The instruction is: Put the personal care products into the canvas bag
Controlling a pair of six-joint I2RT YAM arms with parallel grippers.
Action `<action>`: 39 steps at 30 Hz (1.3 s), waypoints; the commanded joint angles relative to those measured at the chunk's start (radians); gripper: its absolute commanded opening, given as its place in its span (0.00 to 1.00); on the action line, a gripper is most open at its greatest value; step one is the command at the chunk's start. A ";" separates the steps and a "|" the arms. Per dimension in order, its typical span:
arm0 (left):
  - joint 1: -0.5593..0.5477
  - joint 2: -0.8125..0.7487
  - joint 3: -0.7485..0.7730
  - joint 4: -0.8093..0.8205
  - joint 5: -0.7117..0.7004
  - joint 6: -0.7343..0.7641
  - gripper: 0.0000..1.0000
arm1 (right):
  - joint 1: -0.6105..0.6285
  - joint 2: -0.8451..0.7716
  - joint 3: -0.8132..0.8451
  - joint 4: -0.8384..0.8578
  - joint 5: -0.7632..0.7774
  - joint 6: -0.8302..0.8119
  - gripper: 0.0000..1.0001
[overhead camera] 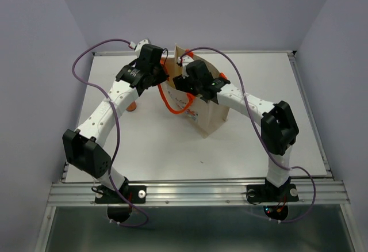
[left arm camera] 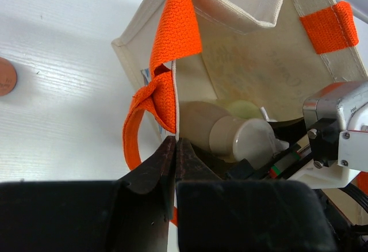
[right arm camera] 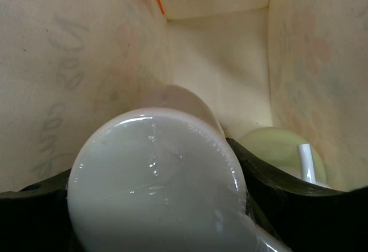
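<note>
The left hand [left arm camera: 175,148] is pinching the rim of the floppy canvas bag [left arm camera: 241,56]; the right hand [right arm camera: 155,206] is clamping the smooth, rigid, likely slippery whitish bottle [right arm camera: 155,160] across its body.

White table [overhead camera: 259,142] with canvas bag [overhead camera: 210,117] and small brown bottle [overhead camera: 133,107].
</note>
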 commanded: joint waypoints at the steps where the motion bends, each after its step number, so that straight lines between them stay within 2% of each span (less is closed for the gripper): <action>1: -0.003 -0.048 0.060 0.032 -0.038 -0.002 0.00 | -0.013 -0.019 -0.007 0.086 -0.010 -0.008 0.01; 13: -0.003 -0.049 0.058 0.030 -0.045 -0.012 0.00 | -0.023 0.021 -0.066 0.076 -0.050 -0.011 0.04; 15: -0.003 -0.049 0.055 0.030 -0.045 -0.017 0.00 | -0.023 0.020 -0.070 0.076 -0.037 -0.011 0.07; 16: -0.003 -0.049 0.054 0.031 -0.045 -0.017 0.00 | -0.023 0.017 -0.069 0.076 -0.033 -0.009 0.13; 18: -0.003 -0.049 0.051 0.032 -0.044 -0.020 0.00 | -0.023 0.006 -0.072 0.073 -0.027 -0.012 0.14; 20: -0.003 -0.049 0.048 0.033 -0.044 -0.022 0.00 | -0.023 -0.016 -0.075 0.075 -0.028 -0.012 0.29; 21: -0.003 -0.048 0.046 0.035 -0.042 -0.023 0.00 | -0.023 -0.025 -0.073 0.072 -0.027 -0.009 0.32; 23: -0.003 -0.048 0.045 0.039 -0.038 -0.026 0.00 | -0.023 -0.058 -0.069 0.069 -0.027 -0.006 0.46; 24: -0.003 -0.049 0.045 0.039 -0.038 -0.026 0.00 | -0.023 -0.069 -0.063 0.069 -0.025 -0.003 0.54; 25: -0.003 -0.048 0.043 0.039 -0.035 -0.028 0.00 | -0.023 -0.080 -0.058 0.067 -0.025 -0.009 0.68; 27: -0.003 -0.046 0.043 0.041 -0.035 -0.028 0.00 | -0.023 -0.106 -0.047 0.066 -0.022 -0.006 0.78; 30: -0.003 -0.043 0.043 0.047 -0.035 -0.029 0.00 | -0.023 -0.125 -0.021 0.063 0.012 -0.009 0.87; 39: -0.003 -0.031 0.051 0.045 -0.035 -0.032 0.00 | -0.023 -0.161 0.055 0.030 0.082 -0.023 0.94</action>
